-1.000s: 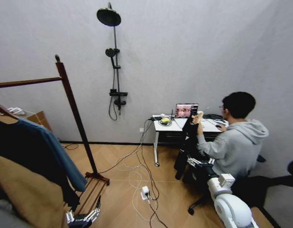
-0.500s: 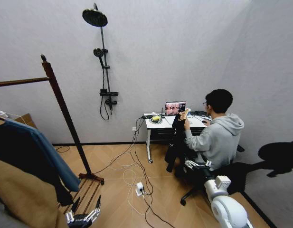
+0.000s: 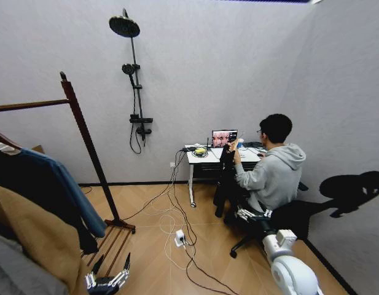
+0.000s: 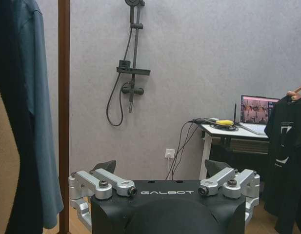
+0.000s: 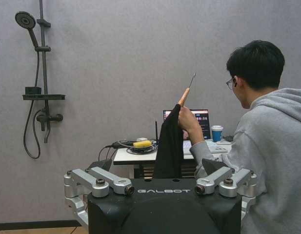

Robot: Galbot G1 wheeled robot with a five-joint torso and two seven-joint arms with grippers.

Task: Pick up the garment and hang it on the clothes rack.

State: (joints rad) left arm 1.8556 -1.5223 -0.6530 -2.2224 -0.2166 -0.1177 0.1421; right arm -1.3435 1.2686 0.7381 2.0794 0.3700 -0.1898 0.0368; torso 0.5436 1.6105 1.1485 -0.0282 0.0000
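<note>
Fingers (image 4: 104, 166) first — finding them spread wide on the left gripper (image 4: 160, 170), pinching nothing, hanging low beside the foot of the clothes rack (image 3: 85, 144). Finding the same on the right gripper (image 5: 157, 165): spread and empty, hanging low just behind the person (image 3: 272, 175) sitting at the desk (image 3: 204, 157).

Locating the garment (image 3: 63, 184) at the left, hanging from a wooden hanger beside the rack's post, pressing against a tan coat. Not managing to tell whether its hook is sitting on the bar, as that part is cut off.

Flagging hazards:
- Judging the cables (image 3: 177, 215) and power strip (image 3: 179, 236) sprawling over the floor between rack and desk a likely snag for the base if driving across.
- Judging the crowding on the rack a risk: hanging the black garment and catching the tan coat, or dragging a neighbour off.
- Expecting soft cloth to slide off its hanger if taken by the fabric rather than near the hook.
- Noting the person holding up a black garment (image 5: 170, 141) by its hanger, close ahead of the right gripper — risking contact if swinging that arm.

Reading lettering (image 4: 167, 192): "GALBOT" on both wrist housings. Failing to read the laptop (image 3: 224, 137) screen or the pale print on the black garment.
</note>
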